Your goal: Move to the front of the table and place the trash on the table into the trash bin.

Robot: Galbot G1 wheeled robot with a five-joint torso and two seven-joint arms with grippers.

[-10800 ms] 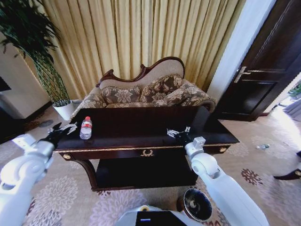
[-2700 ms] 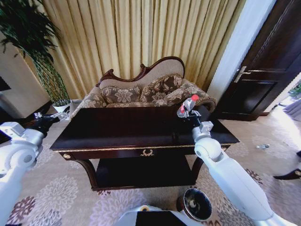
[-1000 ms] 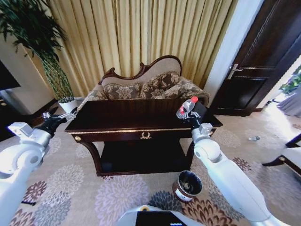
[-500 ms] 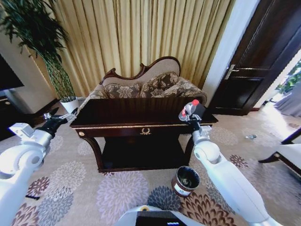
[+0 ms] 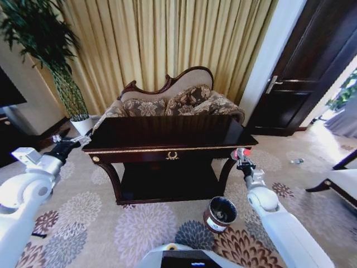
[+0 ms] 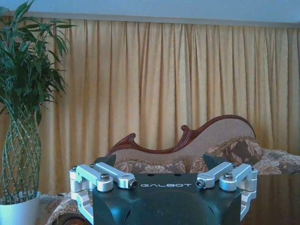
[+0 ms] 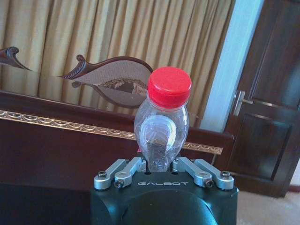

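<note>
Gripping the clear plastic bottle [image 7: 162, 126] by its rounded lower body, the right gripper [image 5: 242, 162] is held off the right front corner of the table [image 5: 167, 149], above the carpet and much higher than the trash bin [image 5: 219, 214]. In the right wrist view the bottle is seen upright between the closed metal fingers, its smooth red cap [image 7: 169, 86] uppermost and its transparent wall bulging below the neck. The table is a dark, glossy wooden piece edged with a thin gold band; a small gold wreath emblem [image 5: 172, 156] is set on its front rail, and curved legs run down to a lower shelf. The bin is a short round container of dark brown-black material with a white label on its side, standing on the flower-patterned carpet just before the table's right leg. The left gripper [image 5: 60, 146] is held beyond the table's left end, its silver linkage bars [image 6: 105, 176] spread apart with nothing between them.
</note>
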